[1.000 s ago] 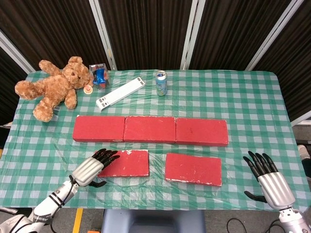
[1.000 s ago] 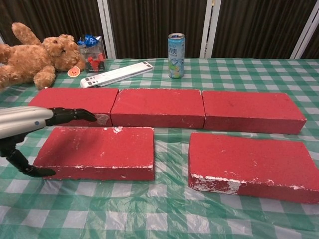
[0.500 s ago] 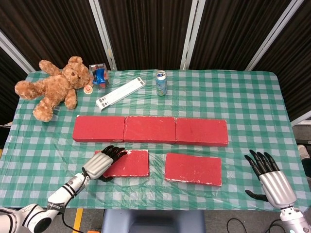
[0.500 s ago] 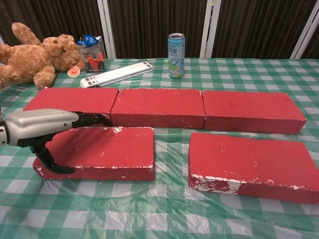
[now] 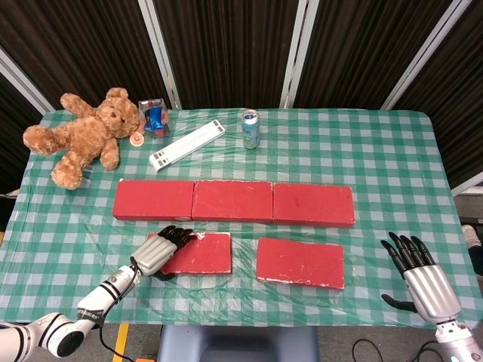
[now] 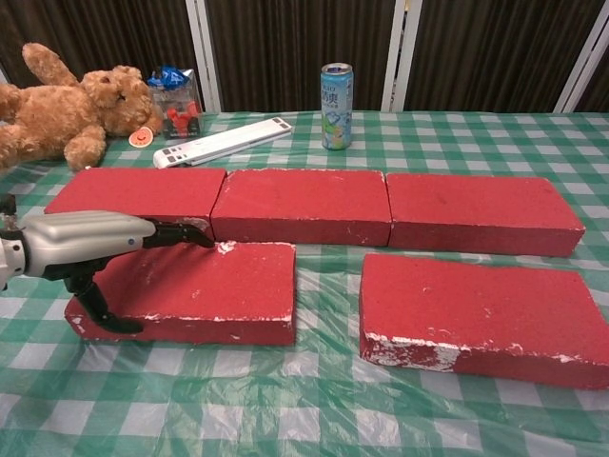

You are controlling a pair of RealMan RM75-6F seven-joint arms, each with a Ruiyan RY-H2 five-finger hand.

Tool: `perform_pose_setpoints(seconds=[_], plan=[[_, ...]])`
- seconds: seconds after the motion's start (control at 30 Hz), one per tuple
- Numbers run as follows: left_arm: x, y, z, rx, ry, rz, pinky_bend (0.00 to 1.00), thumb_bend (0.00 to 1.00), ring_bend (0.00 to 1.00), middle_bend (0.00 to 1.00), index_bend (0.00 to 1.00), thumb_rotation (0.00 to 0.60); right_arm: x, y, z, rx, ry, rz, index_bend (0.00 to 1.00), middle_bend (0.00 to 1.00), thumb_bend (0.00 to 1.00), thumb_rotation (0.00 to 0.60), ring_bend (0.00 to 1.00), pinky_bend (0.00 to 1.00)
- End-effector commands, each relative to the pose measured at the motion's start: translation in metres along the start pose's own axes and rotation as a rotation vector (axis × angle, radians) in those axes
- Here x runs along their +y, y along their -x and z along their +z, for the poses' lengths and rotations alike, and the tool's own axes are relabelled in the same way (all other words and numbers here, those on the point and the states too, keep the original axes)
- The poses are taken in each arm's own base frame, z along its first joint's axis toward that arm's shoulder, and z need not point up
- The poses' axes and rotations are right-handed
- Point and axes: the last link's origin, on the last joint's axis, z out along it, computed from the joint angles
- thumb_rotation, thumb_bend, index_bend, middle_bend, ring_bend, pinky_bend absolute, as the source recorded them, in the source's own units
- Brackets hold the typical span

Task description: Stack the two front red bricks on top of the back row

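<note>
Head view: lying in front of the back row of three flat red foam bricks point(image 5: 233, 202), two more red bricks, front left brick point(image 5: 200, 253) and front right brick point(image 5: 300, 262). Reaching over front left brick's left end, left hand point(image 5: 160, 253), fingers draped across its top. Hovering well right, right hand point(image 5: 419, 275), fingers spread, holding nothing.

Chest view: gripping front left brick point(image 6: 205, 291), left hand point(image 6: 81, 240), fingers on top, thumb hooking the near edge.
</note>
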Motion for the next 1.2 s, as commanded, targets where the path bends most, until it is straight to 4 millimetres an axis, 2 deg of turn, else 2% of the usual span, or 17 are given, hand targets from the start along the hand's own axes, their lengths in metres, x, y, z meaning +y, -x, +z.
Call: perform_pose_setpoints(seconds=[0.03,0.33,0.43,0.47,0.53,0.6,0.87,1.03,1.2], plan=[[-0.001,0.001,0.001,-0.006,-0.005,0.002,0.0,0.23,0.0,0.0,0.0,0.6,0.0,0.0,0.0,-0.001,0.0,-0.001,0.0,0.0,0.06,0.561,0.0,0.0],[-0.007,0.002,0.005,-0.025,-0.024,0.016,0.01,0.22,0.0,0.0,0.0,0.6,-0.001,0.001,0.001,-0.006,0.001,-0.002,0.0,0.0,0.06,0.561,0.0,0.0],[-0.009,0.003,0.006,-0.027,-0.031,0.009,0.04,0.22,0.0,0.07,0.0,0.6,-0.001,0.002,0.001,-0.009,-0.001,-0.003,0.0,0.0,0.06,0.561,0.0,0.0],[-0.009,0.002,0.006,-0.022,-0.033,0.009,0.06,0.23,0.01,0.14,0.0,0.6,-0.001,0.002,0.001,-0.01,-0.002,-0.004,0.0,0.0,0.06,0.56,0.0,0.0],[-0.01,0.002,0.006,-0.016,-0.034,0.008,0.11,0.23,0.07,0.23,0.0,0.6,-0.001,0.002,0.001,-0.011,-0.002,-0.005,0.0,0.0,0.06,0.56,0.0,0.0],[-0.011,0.002,0.005,-0.008,-0.035,0.013,0.19,0.24,0.17,0.34,0.0,0.6,-0.001,0.002,0.001,-0.011,-0.002,-0.006,0.0,0.0,0.06,0.561,0.0,0.0],[-0.011,0.002,0.003,0.011,-0.032,0.005,0.47,0.26,0.47,0.63,0.0,0.6,-0.002,0.003,0.0,-0.013,-0.004,-0.007,0.0,0.0,0.06,0.561,0.0,0.0],[-0.009,-0.003,-0.008,0.059,-0.017,0.009,0.57,0.27,0.56,0.7,0.0,0.6,-0.002,0.002,0.0,-0.01,-0.003,-0.006,0.0,0.0,0.06,0.56,0.0,0.0],[-0.005,-0.01,-0.025,0.112,0.004,0.024,0.59,0.27,0.58,0.72,0.0,0.6,-0.002,0.001,-0.001,-0.006,-0.002,-0.003,0.0,0.0,0.06,0.56,0.0,0.0]])
